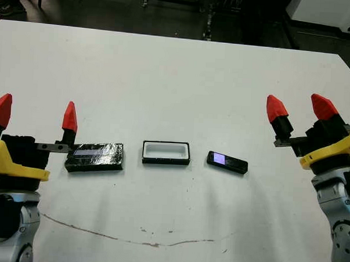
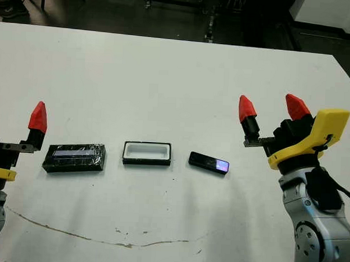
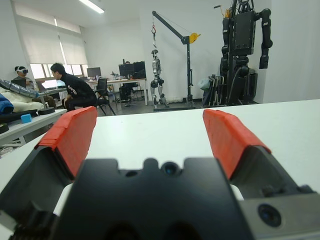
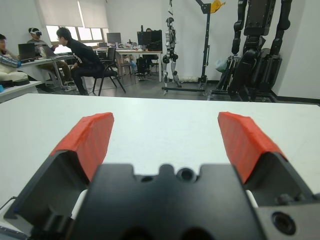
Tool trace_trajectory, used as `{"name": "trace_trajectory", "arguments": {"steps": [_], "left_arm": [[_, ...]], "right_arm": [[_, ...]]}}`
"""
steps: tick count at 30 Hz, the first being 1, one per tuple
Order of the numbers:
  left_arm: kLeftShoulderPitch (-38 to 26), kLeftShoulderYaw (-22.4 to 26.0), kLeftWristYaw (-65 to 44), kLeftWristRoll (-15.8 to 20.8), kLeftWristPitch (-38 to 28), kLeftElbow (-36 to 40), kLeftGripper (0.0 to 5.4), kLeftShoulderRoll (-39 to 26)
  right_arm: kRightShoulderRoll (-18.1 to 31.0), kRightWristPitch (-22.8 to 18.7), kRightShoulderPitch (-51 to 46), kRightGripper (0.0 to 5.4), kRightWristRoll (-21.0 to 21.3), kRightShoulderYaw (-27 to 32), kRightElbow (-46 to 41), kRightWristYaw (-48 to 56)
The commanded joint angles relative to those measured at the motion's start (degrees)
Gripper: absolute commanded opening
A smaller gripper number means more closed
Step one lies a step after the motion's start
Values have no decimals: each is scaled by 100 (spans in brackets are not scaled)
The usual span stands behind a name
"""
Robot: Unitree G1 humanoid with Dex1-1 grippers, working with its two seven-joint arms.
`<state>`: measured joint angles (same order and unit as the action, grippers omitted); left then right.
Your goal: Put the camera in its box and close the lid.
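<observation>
In the right eye view the left gripper (image 2: 13,117) is cut by the picture's edge, showing one red finger only. Neither wrist view shows the camera (image 1: 227,162), box (image 1: 166,152) or lid (image 1: 95,156). The camera's screen content is too small to tell.

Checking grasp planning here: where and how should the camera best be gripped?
Probably across its narrow width near mid-length, coming from above with the right gripper, which is open and nearest. The camera lies flat, slightly angled, right of the open box, with free table around its long edges for the fingers.
</observation>
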<state>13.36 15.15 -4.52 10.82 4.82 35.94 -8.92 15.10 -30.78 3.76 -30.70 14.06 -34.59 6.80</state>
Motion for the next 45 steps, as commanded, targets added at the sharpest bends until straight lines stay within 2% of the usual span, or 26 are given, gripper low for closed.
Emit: {"name": "trace_trajectory", "arguments": {"steps": [1, 8, 14, 17, 20, 24, 28, 30, 34, 36, 39, 42, 45], "left_arm": [[-16, -5, 25, -36, 42, -82, 540, 4], [-52, -61, 19, -181, -4, -166, 540, -19], [-58, -48, 26, -160, -18, -163, 540, 24], [-39, -56, 25, -198, -16, -148, 540, 12], [-39, -64, 18, -220, -34, -161, 540, 13], [-36, -53, 9, -187, -37, -159, 540, 27], [-29, -36, 2, -179, -25, -143, 540, 9], [-27, -31, -12, -168, -33, -148, 540, 2], [-12, -34, -8, -123, -10, -113, 540, 15], [3, -32, -15, -124, -25, -106, 540, 5], [24, -27, -7, -165, -16, -87, 540, -17], [26, -36, 26, -149, 38, -50, 540, 16], [39, -51, 36, -161, 31, -45, 540, 31]], "right_arm": [[29, 86, -22, 540, 36, 37, 68, 49], [17, 69, -67, 540, -22, 80, 80, 89], [135, -72, -29, 540, -145, 94, 127, 271], [422, 10, 69, 540, -15, 2, 256, 599], [1000, 1, 327, 540, 114, -133, 488, 1229], [1777, -324, 900, 540, 209, -366, 821, 1913], [2497, -358, 1658, 540, 643, -923, 1246, 2617], [2765, -144, 1978, 540, 962, -1217, 1482, 2976], [3133, 398, 2571, 495, 1587, -1770, 1919, 3710], [3243, 684, 2797, 462, 1888, -2019, 2095, 4031], [3271, 475, 3090, 417, 2061, -2349, 2231, 4419], [3295, 662, 3294, 422, 2320, -2741, 2446, 4926], [3242, 952, 3392, 464, 2509, -2982, 2676, 5321]]}}
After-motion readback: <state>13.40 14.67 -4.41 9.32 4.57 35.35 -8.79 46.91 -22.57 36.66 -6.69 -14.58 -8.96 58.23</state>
